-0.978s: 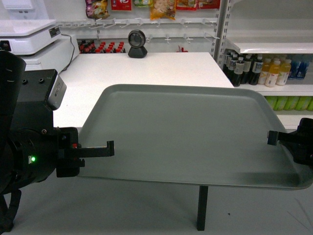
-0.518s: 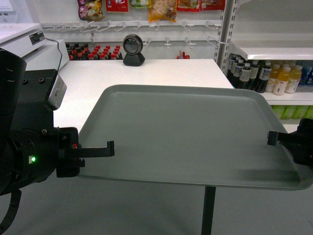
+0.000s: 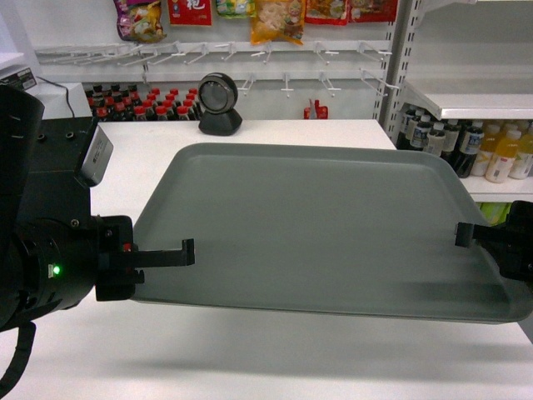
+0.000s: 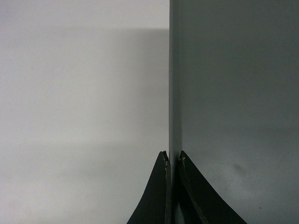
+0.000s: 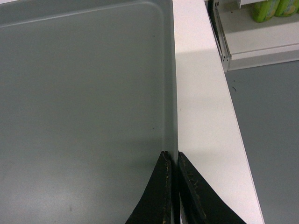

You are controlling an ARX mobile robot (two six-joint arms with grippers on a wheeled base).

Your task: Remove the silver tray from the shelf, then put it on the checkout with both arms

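- Shop fittings fill the background: peg rails with snack bags, rows of dark bottles, and a shelf (image 3: 479, 106) with drink bottles off to your right.
- Below you spreads the checkout (image 3: 275, 132), a broad white counter; its right edge runs just beside the load in the right wrist view, with grey floor beyond.
- You carry the silver tray (image 3: 325, 225) over that counter, roughly level, apparently raised clear of it, judging by the shadow underneath. It is off the shelf already, so the step in hand is the set-down.
- Your left gripper (image 4: 172, 161) pinches the tray's left rim, jaws pressed together on the thin edge; the black housing with the green light sits behind it.
- Your right gripper (image 5: 171, 158) pinches the right rim the same way.
- Lower both arms together at one pace, so the tray stays flat and neither rim twists out of its pinch.
- Keep the right side inboard of the counter edge before you let it touch.
- Release only once the base rests fully on the white top.
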